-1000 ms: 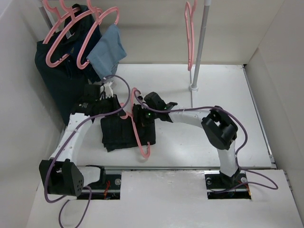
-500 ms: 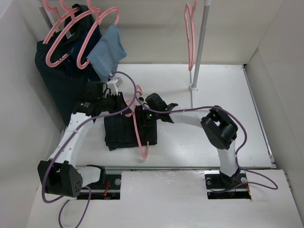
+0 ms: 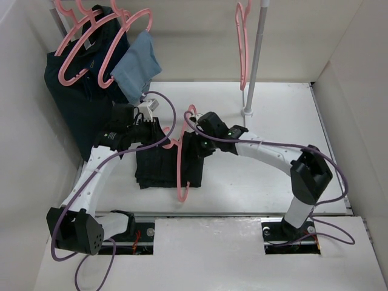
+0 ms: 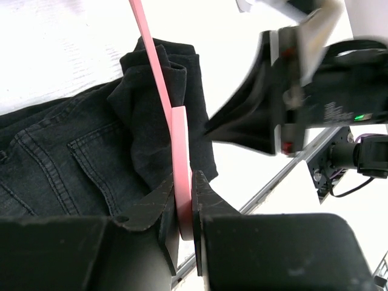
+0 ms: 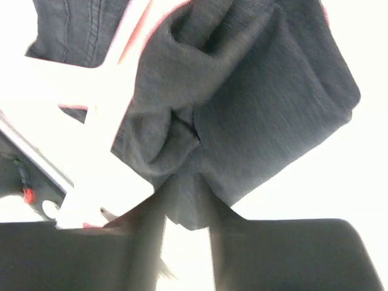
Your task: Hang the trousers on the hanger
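soft black folded trousers (image 3: pixel 156 168) lie on the white worktop (image 3: pixel 267 121), thin pink plastic hanger (image 3: pixel 180 173) across them; the trick now is a steady bar while fabric feeds over evenly. left hand (image 4: pixel 183 182) is clamped on the hanger bar, right hand (image 5: pixel 180 224) stands part open at the trousers' edge, holding nothing.

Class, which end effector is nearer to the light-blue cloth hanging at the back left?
Left. The left end effector sits in front of the light-blue cloth, gripping the pink hanger; the right end effector is farther right, over the black trousers.
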